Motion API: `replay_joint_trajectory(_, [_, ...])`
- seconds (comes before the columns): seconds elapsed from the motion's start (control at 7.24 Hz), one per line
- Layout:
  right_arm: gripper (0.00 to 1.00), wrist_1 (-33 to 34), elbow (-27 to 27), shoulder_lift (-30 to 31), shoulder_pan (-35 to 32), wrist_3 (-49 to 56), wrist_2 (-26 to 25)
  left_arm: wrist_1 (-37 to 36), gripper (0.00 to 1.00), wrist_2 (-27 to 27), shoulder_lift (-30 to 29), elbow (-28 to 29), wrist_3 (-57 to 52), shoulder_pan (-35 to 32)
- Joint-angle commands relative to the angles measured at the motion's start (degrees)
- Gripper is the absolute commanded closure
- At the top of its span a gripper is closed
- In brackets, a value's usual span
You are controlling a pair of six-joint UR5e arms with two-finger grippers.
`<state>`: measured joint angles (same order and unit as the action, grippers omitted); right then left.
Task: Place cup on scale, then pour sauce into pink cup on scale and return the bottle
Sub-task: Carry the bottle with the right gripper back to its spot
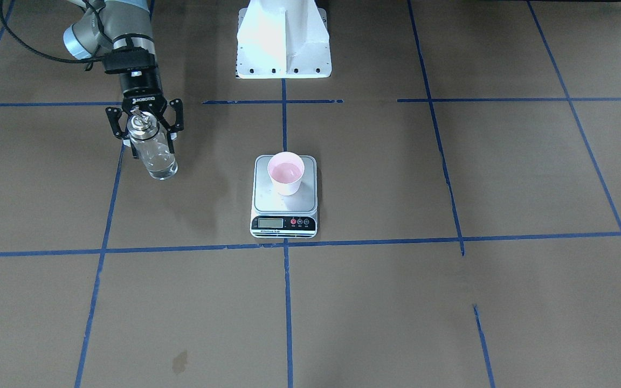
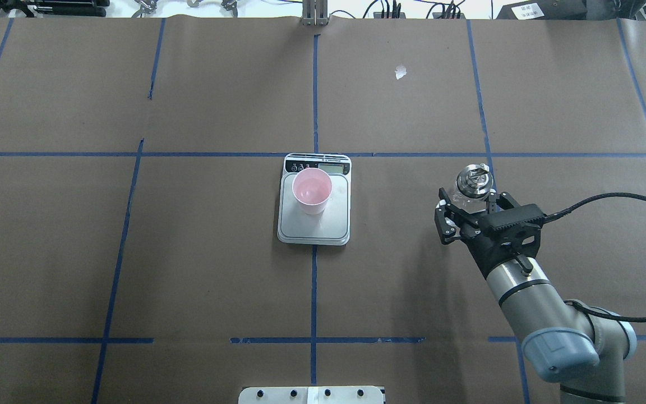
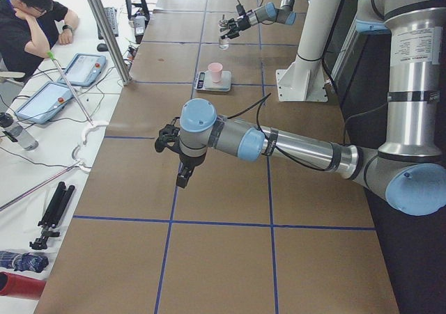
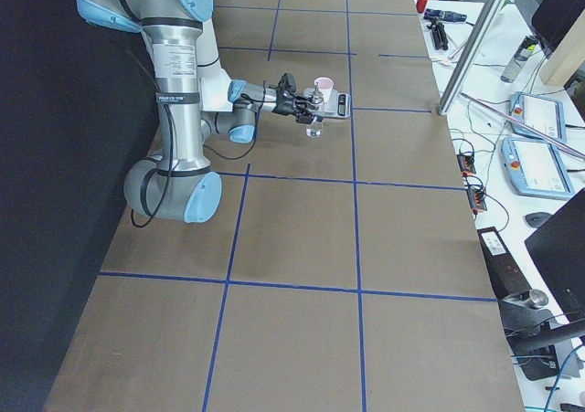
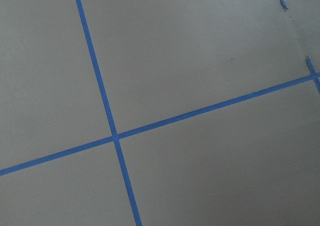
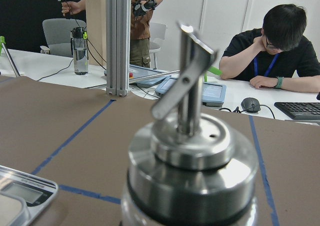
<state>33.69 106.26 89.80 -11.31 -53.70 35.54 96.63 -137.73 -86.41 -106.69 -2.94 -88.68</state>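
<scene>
Surface [image 2: 216, 280]: flat brown paper, blue tape [image 2: 314, 292] grid. Left end effector [image 3: 182, 178]: over bare paper; its jaws are wide open. Right end effector [image 2: 471, 197]: jaws flanking the bottle's neck, clamping it. Scale [image 2: 314, 221]: steel-topped rectangle, central. Bottle [image 1: 154, 153]: clear glass cylinder, metal spout, held above the surface. Cup [image 2: 312, 191]: pale pink, tapered, on the scale's platform

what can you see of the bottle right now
The bottle is clear cylindrical glass with colourless liquid low inside, a silver metal cap and a thin slanted spout. It is upright, well to one side of the scale, beside a blue tape line. The right gripper straddles its upper part. It clamps the glass, and the base is clear of the table.
</scene>
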Motion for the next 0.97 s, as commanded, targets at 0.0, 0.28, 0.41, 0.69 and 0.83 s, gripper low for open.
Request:
replay_joint_trajectory(0.0, [1.00,-13.8,-7.6,2.1,0.1,0.8,0.8,0.0,0.00,0.1,0.1,-0.8,0.0,0.0])
replay_joint_trajectory(0.28, [1.00,-15.1,-7.6,2.0,0.0,2.9,1.4,0.0,0.00,0.2,0.0,-0.8,0.0,0.0])
replay_joint_trajectory(0.41, [1.00,-15.1,-7.9,2.2,0.0,3.1,1.4,0.0,0.00,0.2,-0.1,-0.8,0.0,0.1])
replay_joint_trajectory(0.69, [1.00,-15.1,-8.0,3.4,-0.1,4.1,1.6,0.0,0.00,0.2,-0.2,-0.8,0.1,0.1])
replay_joint_trajectory(0.83, [1.00,-15.3,-8.0,3.4,0.0,4.2,1.6,0.0,0.00,0.2,-0.3,-0.8,0.1,0.1])
